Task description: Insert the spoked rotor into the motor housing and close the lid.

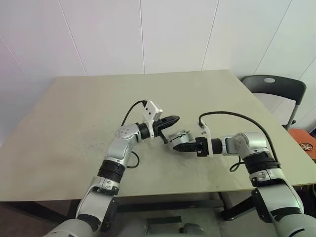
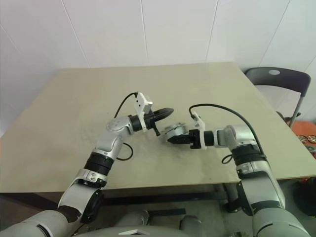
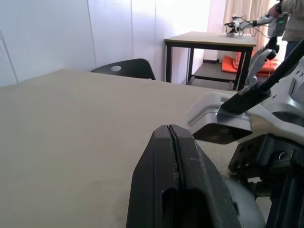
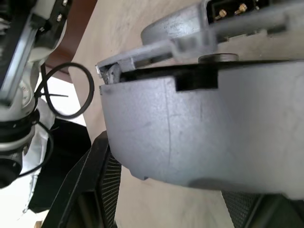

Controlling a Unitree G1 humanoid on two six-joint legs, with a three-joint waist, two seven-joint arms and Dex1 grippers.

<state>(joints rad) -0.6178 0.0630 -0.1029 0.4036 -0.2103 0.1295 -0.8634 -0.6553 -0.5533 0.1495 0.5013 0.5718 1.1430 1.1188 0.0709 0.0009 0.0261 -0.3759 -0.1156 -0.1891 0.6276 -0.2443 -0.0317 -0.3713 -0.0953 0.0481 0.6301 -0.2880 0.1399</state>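
A grey round casing [image 1: 177, 135] is held above the table [image 1: 74, 128] near the middle. A dark seam [image 4: 190, 76] runs across it; it looks like the motor housing with the lid on, though I cannot tell them apart. My right gripper [image 1: 173, 144] reaches in from the right, shut on this casing [image 4: 199, 128], one black finger [image 4: 95, 190] on each side. The left gripper [image 1: 172, 120] hangs just above and behind the casing, shut and holding nothing; its fingers [image 3: 173, 156] are pressed together. The spoked rotor is hidden.
A dark chair [image 1: 271, 86] stands off the table's right side, with an orange object [image 1: 306, 140] on the floor beyond. Black cables [image 1: 232, 116] loop from both wrists. In the left wrist view, a second table [image 3: 209, 40] and a person's arm [image 3: 285, 14] show far behind.
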